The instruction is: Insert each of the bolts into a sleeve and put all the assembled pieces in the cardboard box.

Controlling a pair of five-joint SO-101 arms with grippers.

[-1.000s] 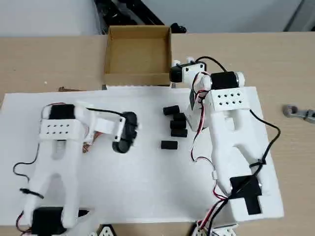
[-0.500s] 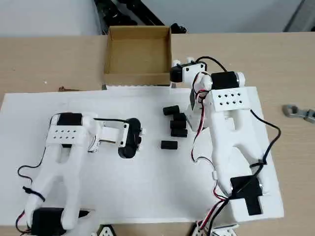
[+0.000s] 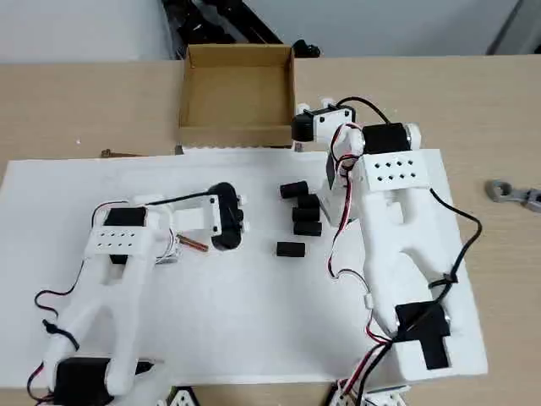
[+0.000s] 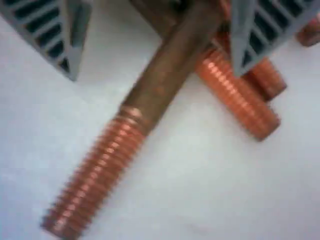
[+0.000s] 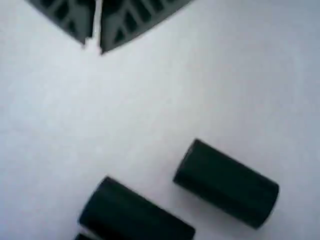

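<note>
Several copper bolts lie on the white sheet under my left gripper (image 3: 175, 245), and one bolt (image 3: 194, 244) pokes out to its left. In the left wrist view my left gripper (image 4: 157, 75) has its fingers (image 4: 60, 35) apart, with a bolt (image 4: 150, 105) slanting between them against one finger and more bolts (image 4: 240, 100) behind it. Black sleeves (image 3: 306, 215) cluster mid-sheet, and one sleeve (image 3: 290, 249) lies apart, nearer. My right gripper (image 3: 332, 178) hangs shut just right of that cluster. The right wrist view shows my right gripper (image 5: 97, 42) over bare sheet near two sleeves (image 5: 225, 182). The cardboard box (image 3: 237, 134) stands open beyond the sheet.
The white sheet (image 3: 254, 321) covers most of the wooden table. A small metal tool (image 3: 507, 193) lies on the bare wood at the far right. Dark equipment (image 3: 211, 21) sits behind the box. Cables trail along both arms.
My left arm has swung to the right toward the sleeves, its black wrist motor has moved farther from the front edge, and a bolt now shows beside its gripper. The right arm has kept still.
</note>
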